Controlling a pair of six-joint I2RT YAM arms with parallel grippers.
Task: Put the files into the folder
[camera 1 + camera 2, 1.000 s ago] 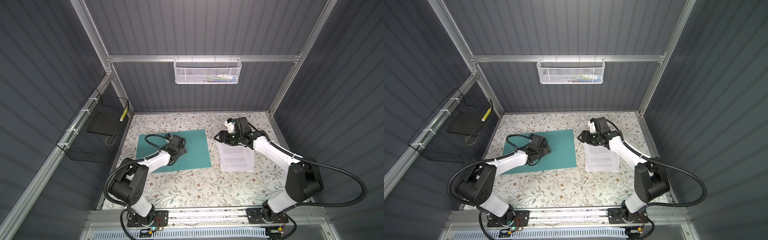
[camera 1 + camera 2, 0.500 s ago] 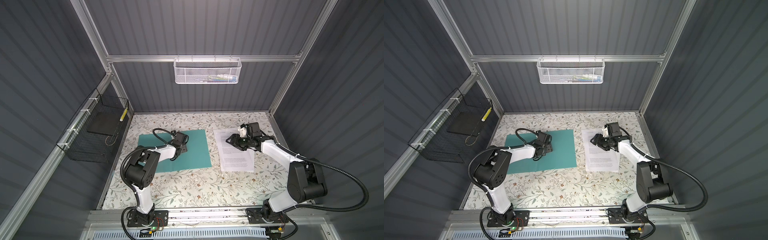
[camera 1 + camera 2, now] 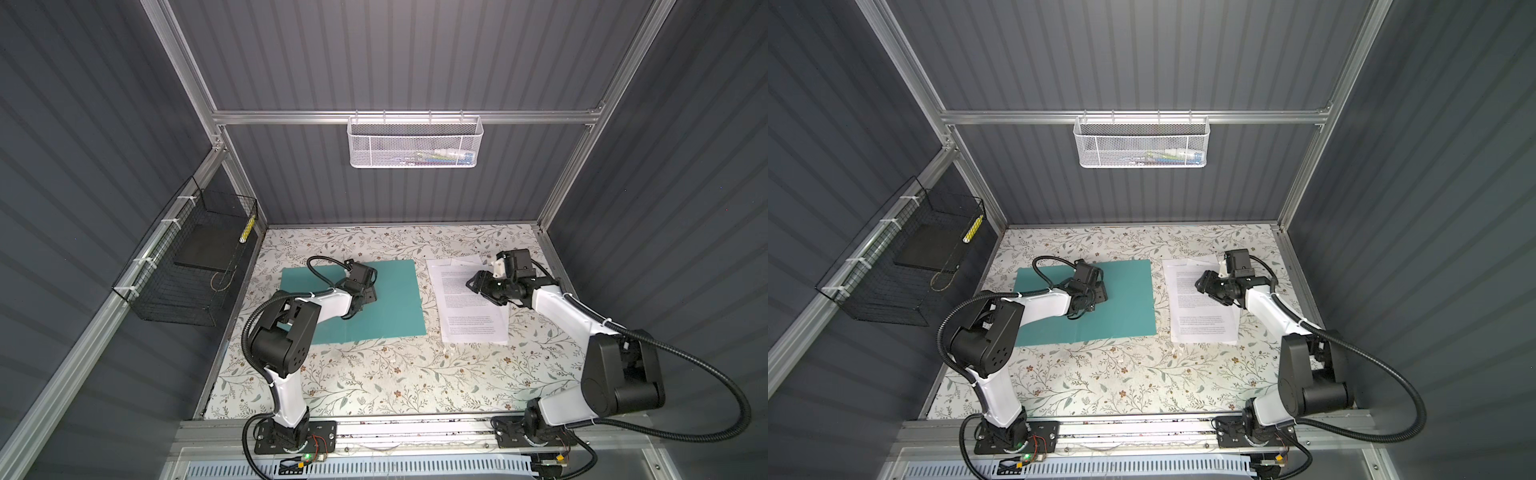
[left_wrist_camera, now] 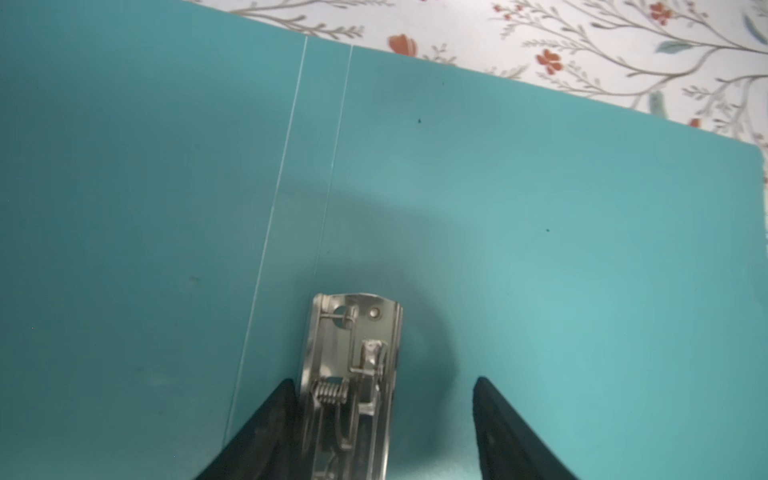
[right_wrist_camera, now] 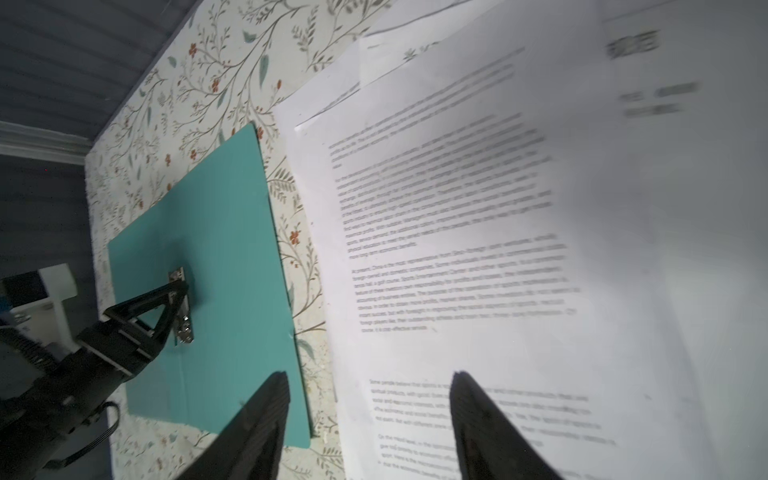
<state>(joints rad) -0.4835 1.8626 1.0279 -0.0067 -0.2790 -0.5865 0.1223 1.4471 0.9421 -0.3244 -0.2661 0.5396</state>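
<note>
The left gripper stands open, low over the spread teal folder. Its jaws straddle the silver clip bar (one finger just beside the bar's edge, the other well clear) and grip nothing. The folder lies flat on the floral worktop, at about 10 o'clock from its middle. The right gripper hangs open above the files, also holding nothing. These printed white sheets lie in a loose, slightly fanned stack at 3 o'clock from the folder, near it but apart.
</note>
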